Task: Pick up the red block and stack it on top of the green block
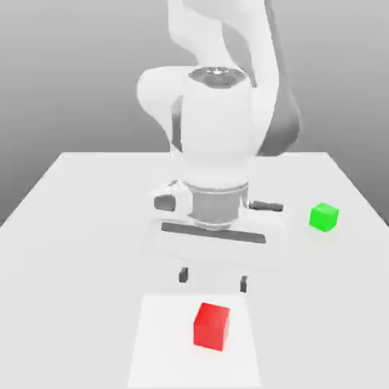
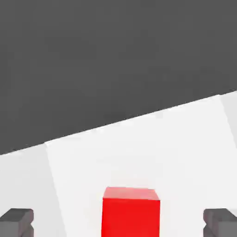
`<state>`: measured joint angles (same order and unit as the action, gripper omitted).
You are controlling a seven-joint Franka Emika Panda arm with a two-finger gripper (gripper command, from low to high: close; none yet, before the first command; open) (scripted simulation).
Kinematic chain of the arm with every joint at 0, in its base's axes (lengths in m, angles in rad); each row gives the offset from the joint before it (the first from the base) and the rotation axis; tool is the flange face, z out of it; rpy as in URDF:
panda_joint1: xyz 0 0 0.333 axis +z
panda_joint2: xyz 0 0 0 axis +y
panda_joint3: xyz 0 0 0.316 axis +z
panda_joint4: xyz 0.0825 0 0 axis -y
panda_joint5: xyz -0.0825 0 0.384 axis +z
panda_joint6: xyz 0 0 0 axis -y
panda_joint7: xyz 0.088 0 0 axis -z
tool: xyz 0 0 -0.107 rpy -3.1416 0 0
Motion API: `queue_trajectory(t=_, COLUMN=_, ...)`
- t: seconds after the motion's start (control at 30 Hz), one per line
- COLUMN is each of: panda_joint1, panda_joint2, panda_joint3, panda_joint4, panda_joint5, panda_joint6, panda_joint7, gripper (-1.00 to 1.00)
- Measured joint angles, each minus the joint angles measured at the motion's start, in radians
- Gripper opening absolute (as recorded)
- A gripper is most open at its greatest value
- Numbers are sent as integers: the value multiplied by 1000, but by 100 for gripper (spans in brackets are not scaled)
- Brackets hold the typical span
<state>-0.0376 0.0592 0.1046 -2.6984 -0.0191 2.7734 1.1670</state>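
The red block (image 1: 211, 326) sits on a paler square patch of the white table (image 1: 76, 228), free and untouched. My gripper (image 1: 213, 280) hangs just behind it, spread fully wide and empty, ready to straddle it. The green block (image 1: 324, 216) waits well apart from the red one.

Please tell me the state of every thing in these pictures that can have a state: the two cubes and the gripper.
Small bright red matte cube: resting flat on the table, not gripped, nothing on top.
Small bright green matte cube: resting on the table toward the exterior view's right, apart from the red cube, nothing stacked on it.
Two-finger gripper: open, empty, fingers wide apart, above the table behind the red cube.
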Motion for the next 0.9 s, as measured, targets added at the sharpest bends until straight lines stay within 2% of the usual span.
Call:
queue_trajectory(t=0.17, panda_joint1=29, panda_joint2=182, panda_joint3=-40, panda_joint4=17, panda_joint5=-50, panda_joint6=149, panda_joint7=45, gripper=0)
queue_trajectory(t=0.2, panda_joint1=36, panda_joint2=209, panda_joint3=-48, panda_joint4=21, panda_joint5=-57, panda_joint6=172, panda_joint7=50, gripper=-100)
queue_trajectory(t=0.43, panda_joint1=36, panda_joint2=212, panda_joint3=-49, panda_joint4=21, panda_joint5=-61, panda_joint6=175, panda_joint7=54, gripper=-100)
queue_trajectory(t=0.63, panda_joint1=25, panda_joint2=22, panda_joint3=-14, panda_joint4=-8, panda_joint5=0, panda_joint6=15, panda_joint7=5, gripper=-100)
queue_trajectory(t=0.9, panda_joint1=367, panda_joint2=-112, panda_joint3=131, panda_joint4=-73, panda_joint5=135, panda_joint6=-46, panda_joint7=-215, gripper=-100)
